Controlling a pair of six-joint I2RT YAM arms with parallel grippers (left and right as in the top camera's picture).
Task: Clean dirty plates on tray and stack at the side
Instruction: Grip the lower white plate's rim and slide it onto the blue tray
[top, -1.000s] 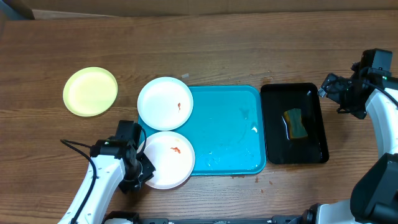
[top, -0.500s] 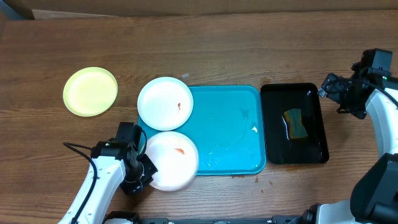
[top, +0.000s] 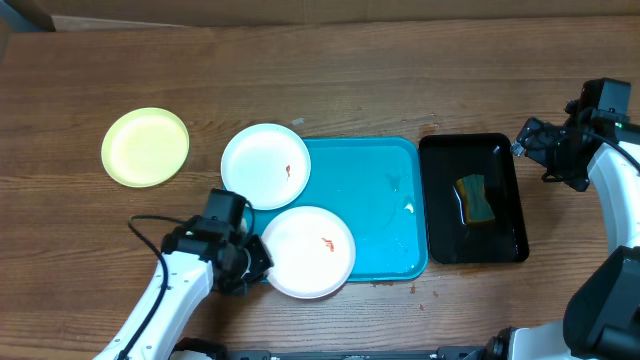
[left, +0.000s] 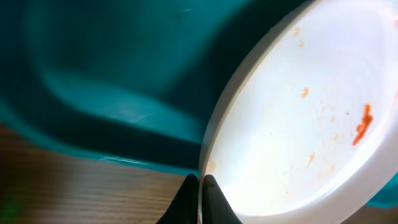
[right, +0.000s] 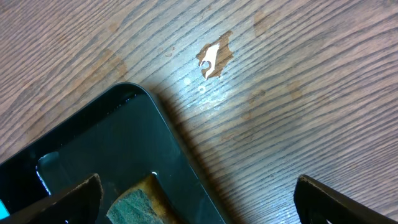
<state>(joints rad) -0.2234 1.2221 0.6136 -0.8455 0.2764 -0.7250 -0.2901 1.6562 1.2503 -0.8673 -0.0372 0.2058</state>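
My left gripper (top: 252, 268) is shut on the left rim of a white plate (top: 312, 255) with an orange-red smear. The plate lies partly over the front left of the turquoise tray (top: 380, 195). In the left wrist view the black fingertips (left: 200, 186) pinch the plate's (left: 298, 118) edge, with the tray (left: 106, 68) behind. A second smeared white plate (top: 265, 165) overlaps the tray's back left corner. A pale yellow-green plate (top: 145, 147) sits on the table at the far left. My right gripper (top: 530, 157) hangs open at the black tray's back right corner, holding nothing.
A narrow black tray (top: 500, 225) right of the turquoise one holds a green and yellow sponge (top: 475, 198). The right wrist view shows that tray's corner (right: 81, 143), the sponge (right: 134, 208) and a small shiny puddle on the wood (right: 214, 57).
My left gripper closed on the front white plate's rim and moved right with it, so the plate now lies further over the tray. The right arm has not moved.
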